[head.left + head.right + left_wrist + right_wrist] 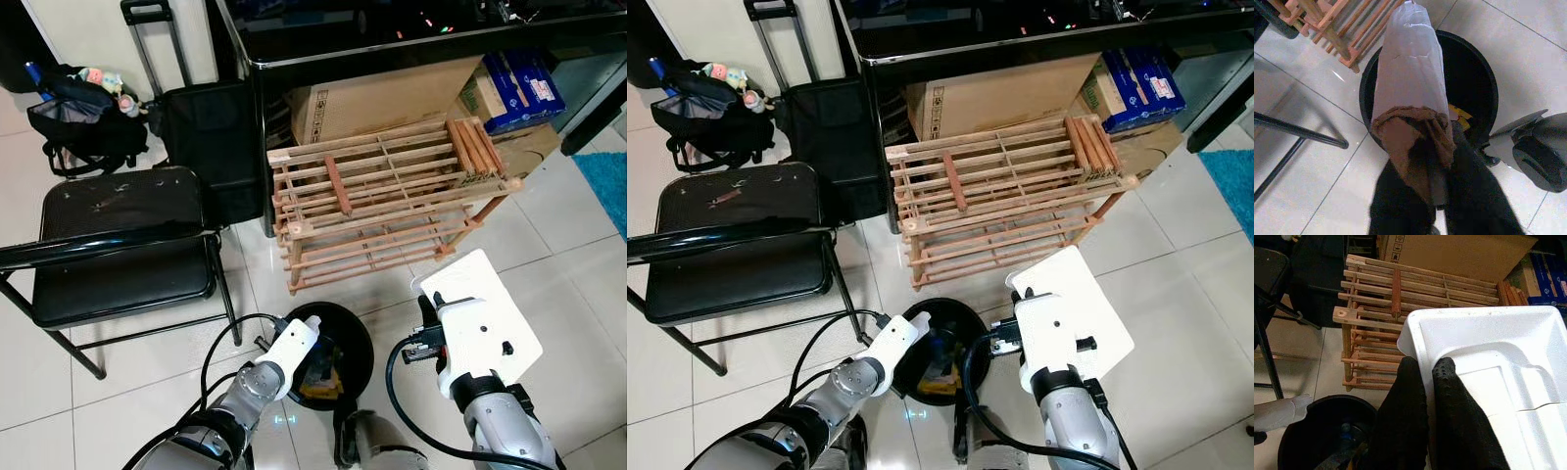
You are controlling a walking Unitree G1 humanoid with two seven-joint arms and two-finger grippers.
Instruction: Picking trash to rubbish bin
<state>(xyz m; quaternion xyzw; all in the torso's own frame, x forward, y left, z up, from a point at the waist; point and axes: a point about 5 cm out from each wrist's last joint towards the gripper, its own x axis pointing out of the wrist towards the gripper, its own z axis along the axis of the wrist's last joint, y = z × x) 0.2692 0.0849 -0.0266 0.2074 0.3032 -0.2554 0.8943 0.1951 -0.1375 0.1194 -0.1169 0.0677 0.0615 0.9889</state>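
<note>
Left eye view: my left gripper hangs over the black bin on the tiled floor, just in front of the wooden rack. My right gripper is raised to the right of the bin and carries a white foam tray, held above the floor beside the rack. A black folding chair stands to the left, with a black bag behind it. Cardboard boxes sit under the dark table behind the rack.

Right eye view: same layout. Yellow and dark litter lies inside the bin. The tray is clear of the bin's right edge in the picture; I cannot tell how high it sits above the floor.

Left wrist view: my left fingers are clenched on a brown wad joined to a pale plastic bag. The bag stretches away from the fingers across the bin's opening. A yellow scrap shows inside the bin beside the bag. A rack leg and a chair leg lie beyond the bin's rim.

Right wrist view: my right fingers are closed on the near rim of the tray, one finger under it and one inside. The tray is cracked across its floor. The bin lies below and to one side, the rack beyond.
</note>
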